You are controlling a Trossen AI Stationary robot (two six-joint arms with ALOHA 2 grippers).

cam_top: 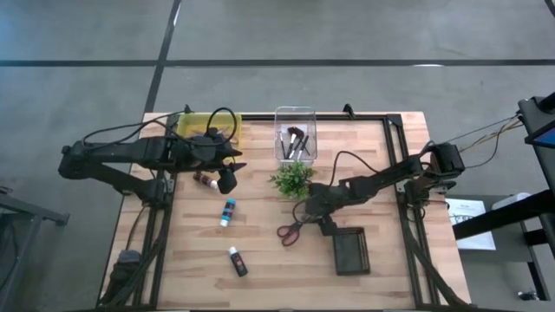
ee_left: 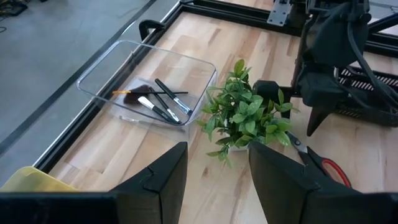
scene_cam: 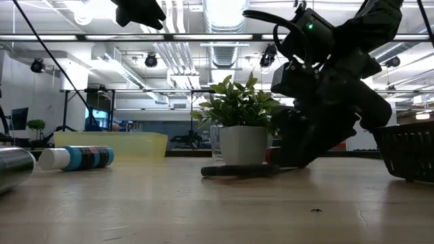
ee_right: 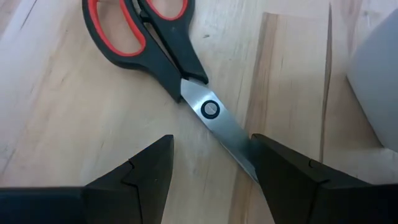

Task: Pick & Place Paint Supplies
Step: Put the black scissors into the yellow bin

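Red-handled scissors (ee_right: pixel 186 81) lie flat on the table (cam_top: pixel 290 231), in front of the potted plant. My right gripper (ee_right: pixel 211 168) is open, low over them, with one finger on each side of the blades (cam_top: pixel 303 211). My left gripper (ee_left: pixel 214 180) is open and raised above the table (cam_top: pixel 227 178), near the brown tube (cam_top: pixel 205 179). A blue tube (cam_top: pixel 229 211) and a black tube with a white cap (cam_top: pixel 237 261) lie loose on the wood. Several brushes (ee_left: pixel 155 99) lie in the clear container (cam_top: pixel 296 139). My right gripper comes at the scissors from above, its fingers astride the blades (ee_right: pixel 217 121) just past the pivot screw. The blade tip runs under one finger (ee_right: pixel 280 168). I cannot tell whether that finger touches it. The scissors lie flat on the table.
The potted plant (cam_top: pixel 292 179) stands just beyond the scissors, close to my right gripper. A black mesh basket (cam_top: pixel 351 251) sits near the table's front edge on the right. A yellow bin (cam_top: pixel 208 126) is at the far left corner. Bare wood lies between the tubes and scissors.
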